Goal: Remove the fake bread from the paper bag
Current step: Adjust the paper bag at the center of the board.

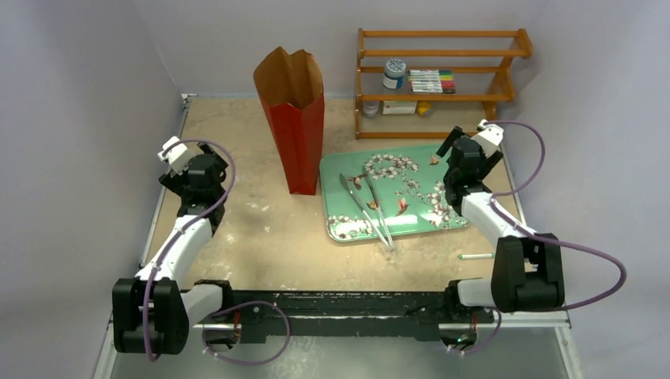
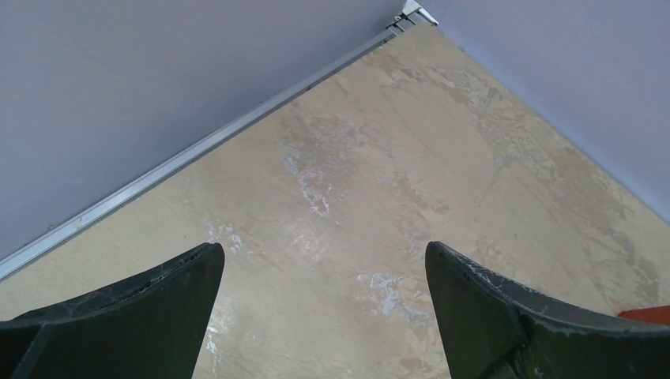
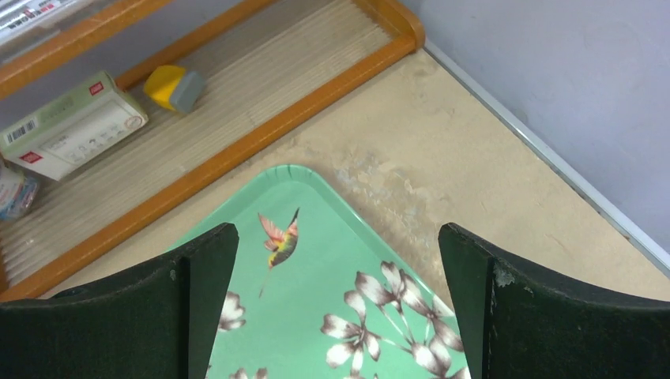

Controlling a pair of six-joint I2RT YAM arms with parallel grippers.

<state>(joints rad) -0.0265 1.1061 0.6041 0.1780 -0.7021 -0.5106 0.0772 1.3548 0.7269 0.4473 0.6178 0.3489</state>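
Looking down from the overhead camera, I see the tall paper bag point(image 1: 294, 134), glossy red outside and plain brown inside. It stands upright with its mouth open on the mottled beige tabletop point(image 1: 253, 229), toward the far edge and just left of the green floral tray point(image 1: 430, 170). I cannot see the bread; the bag's mouth shows me only brown paper. A pair of metal tongs point(image 1: 367, 207) lies on the tray.

My left gripper point(image 2: 324, 260) has its dark fingers spread wide over bare table with nothing between them, well to the left of the bag. A sliver of red shows at the lower right edge of its wrist view. My right gripper point(image 3: 338, 241) is likewise spread wide and empty. It hovers over the tray's far right corner, near the orange wooden shelf rack point(image 1: 442, 79).
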